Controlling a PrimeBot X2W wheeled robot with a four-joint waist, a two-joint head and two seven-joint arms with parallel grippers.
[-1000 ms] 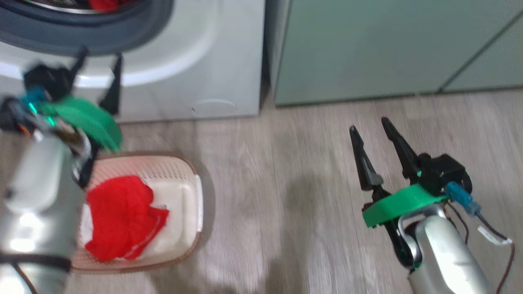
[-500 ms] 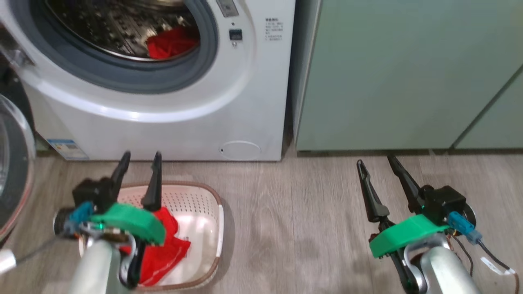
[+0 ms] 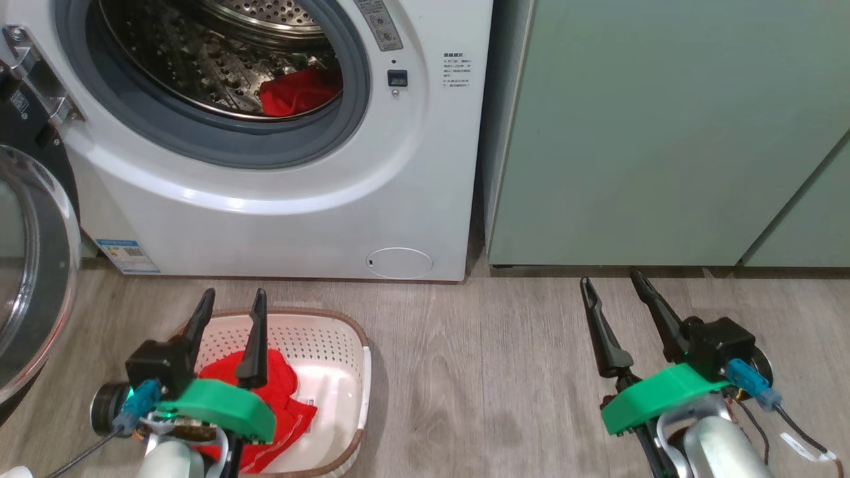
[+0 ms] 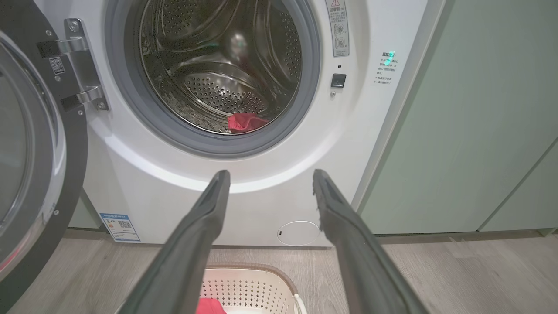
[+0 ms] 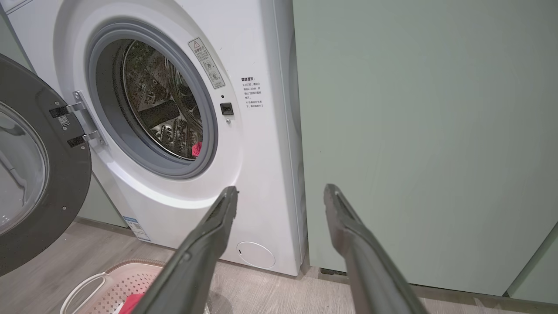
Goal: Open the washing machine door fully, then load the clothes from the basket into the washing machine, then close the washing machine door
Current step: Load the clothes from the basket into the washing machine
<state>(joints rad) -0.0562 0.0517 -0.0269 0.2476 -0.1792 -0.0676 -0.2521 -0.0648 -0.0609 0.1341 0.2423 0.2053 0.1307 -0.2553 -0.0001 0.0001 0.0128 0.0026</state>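
The big white front-loading washing machine (image 3: 279,212) has its black-rimmed round glass door (image 3: 46,265) swung wide. In front of it, the oval cream perforated basket (image 3: 319,340) holds limp, light red fabric clothes (image 3: 289,385); I'd pinch a raised fold. Before the machine, left gripper (image 3: 234,293) and right gripper (image 3: 609,277) gape empty.

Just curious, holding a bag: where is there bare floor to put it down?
Bare floor lies between the basket and the right arm's fingers, before the green cabinets. Crowded at left: basket, left arm's fingers, open washing machine door.

Warning triangle (image 5: 196,44) on sticker (image 5: 206,63), washer (image 5: 261,174); txt illegible.
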